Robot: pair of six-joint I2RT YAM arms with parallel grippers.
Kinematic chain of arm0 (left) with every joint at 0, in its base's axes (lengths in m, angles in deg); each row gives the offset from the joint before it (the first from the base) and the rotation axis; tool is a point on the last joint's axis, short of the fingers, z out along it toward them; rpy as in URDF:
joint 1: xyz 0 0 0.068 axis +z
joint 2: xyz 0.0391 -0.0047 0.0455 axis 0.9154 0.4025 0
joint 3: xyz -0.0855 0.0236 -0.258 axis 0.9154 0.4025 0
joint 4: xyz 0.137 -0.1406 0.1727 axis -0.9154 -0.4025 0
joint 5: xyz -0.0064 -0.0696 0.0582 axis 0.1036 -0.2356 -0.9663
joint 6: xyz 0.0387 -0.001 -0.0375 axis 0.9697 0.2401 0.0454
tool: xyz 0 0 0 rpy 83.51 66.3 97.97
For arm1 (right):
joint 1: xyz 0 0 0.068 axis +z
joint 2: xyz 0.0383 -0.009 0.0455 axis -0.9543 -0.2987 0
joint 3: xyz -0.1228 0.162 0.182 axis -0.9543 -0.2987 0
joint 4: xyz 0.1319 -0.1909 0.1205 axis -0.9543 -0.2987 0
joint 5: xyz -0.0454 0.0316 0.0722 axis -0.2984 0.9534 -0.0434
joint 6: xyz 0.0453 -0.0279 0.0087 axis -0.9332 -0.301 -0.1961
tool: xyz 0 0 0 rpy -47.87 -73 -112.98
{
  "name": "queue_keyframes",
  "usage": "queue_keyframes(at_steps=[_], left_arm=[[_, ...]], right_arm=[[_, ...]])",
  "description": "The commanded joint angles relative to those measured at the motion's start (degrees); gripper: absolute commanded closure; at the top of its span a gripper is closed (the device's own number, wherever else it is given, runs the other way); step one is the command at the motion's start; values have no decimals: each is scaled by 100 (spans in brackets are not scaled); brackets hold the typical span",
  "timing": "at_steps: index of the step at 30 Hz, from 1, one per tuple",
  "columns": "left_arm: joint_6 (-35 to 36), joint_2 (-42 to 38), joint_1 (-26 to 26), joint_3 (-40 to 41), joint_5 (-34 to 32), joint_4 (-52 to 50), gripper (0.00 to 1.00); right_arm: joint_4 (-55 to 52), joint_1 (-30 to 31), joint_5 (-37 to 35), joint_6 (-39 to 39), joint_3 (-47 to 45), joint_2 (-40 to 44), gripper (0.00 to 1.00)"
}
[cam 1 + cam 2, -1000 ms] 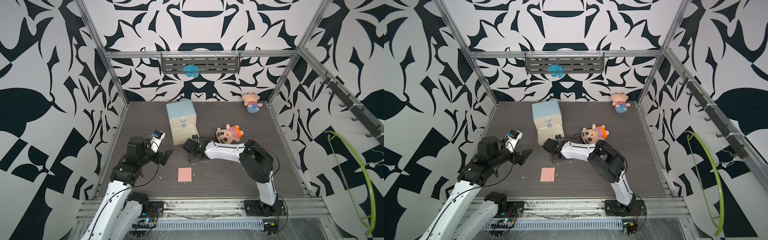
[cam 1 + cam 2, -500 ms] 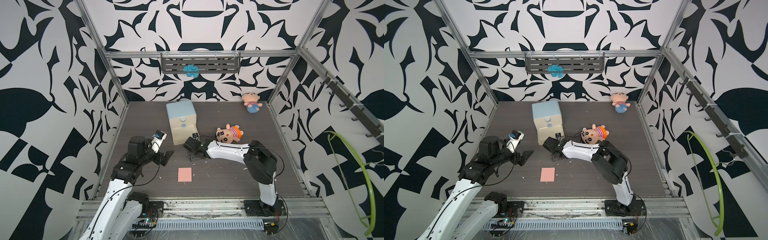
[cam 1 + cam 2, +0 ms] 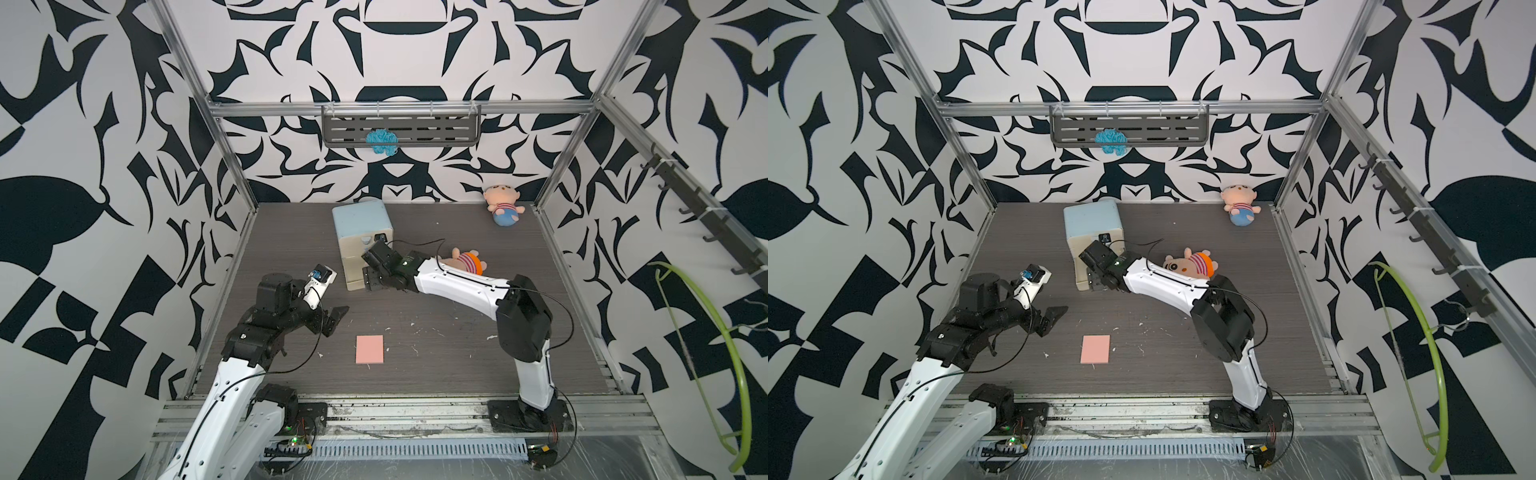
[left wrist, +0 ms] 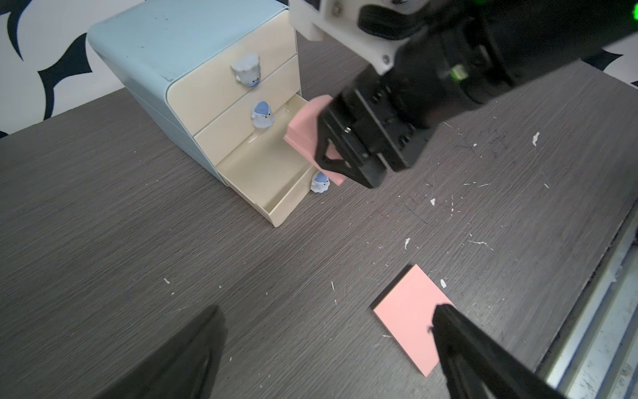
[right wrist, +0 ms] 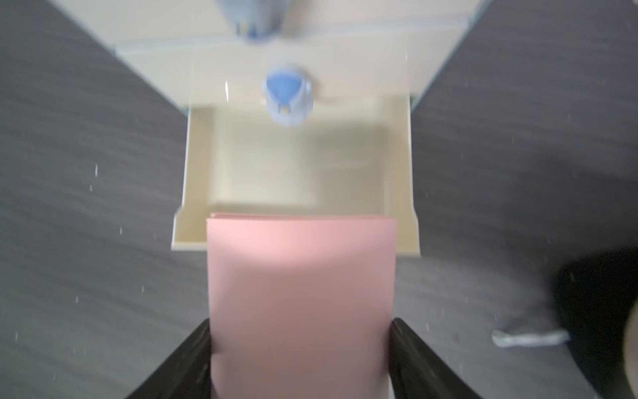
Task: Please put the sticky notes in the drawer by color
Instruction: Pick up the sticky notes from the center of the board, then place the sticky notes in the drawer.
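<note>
The drawer (image 3: 361,220) (image 3: 1092,219) (image 4: 165,45) is a light-blue chest with cream fronts; its bottom drawer (image 4: 262,172) (image 5: 297,162) is pulled out and looks empty inside. My right gripper (image 3: 372,282) (image 3: 1096,282) (image 5: 300,324) is shut on a pink sticky-note pad (image 5: 300,293) (image 4: 303,131), held just above the open drawer's front edge. A second pink pad (image 3: 369,349) (image 3: 1096,349) (image 4: 411,311) lies flat on the table. My left gripper (image 3: 334,319) (image 3: 1052,318) (image 4: 326,311) hovers open beside that pad, holding nothing.
A striped plush toy (image 3: 467,262) lies right behind my right arm. Another plush (image 3: 503,205) sits in the back right corner. A blue tuft (image 3: 381,141) hangs on the rear wall rack, and a green hoop (image 3: 706,332) hangs on the right wall.
My right gripper has carried the pink pad a little further towards the chest, up to the open bottom drawer. The left arm has hardly moved.
</note>
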Motion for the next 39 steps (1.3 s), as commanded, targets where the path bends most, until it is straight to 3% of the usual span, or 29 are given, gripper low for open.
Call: queue_keyframes(at_steps=[1, 15, 22, 32, 39], left_arm=[[128, 4, 18, 42, 177, -74, 1], [129, 112, 17, 32, 422, -71, 1], [120, 169, 18, 28, 503, -69, 1], [76, 204, 17, 16, 678, -12, 1], [-63, 55, 11, 219, 624, 223, 1]], right_arm=[[132, -247, 190, 322, 482, -236, 22], [105, -646, 344, 563, 1230, -1097, 22], [91, -643, 760, 744, 1014, -712, 4], [493, -559, 556, 697, -432, 747, 1], [1067, -333, 562, 1017, -2104, 1913, 1]])
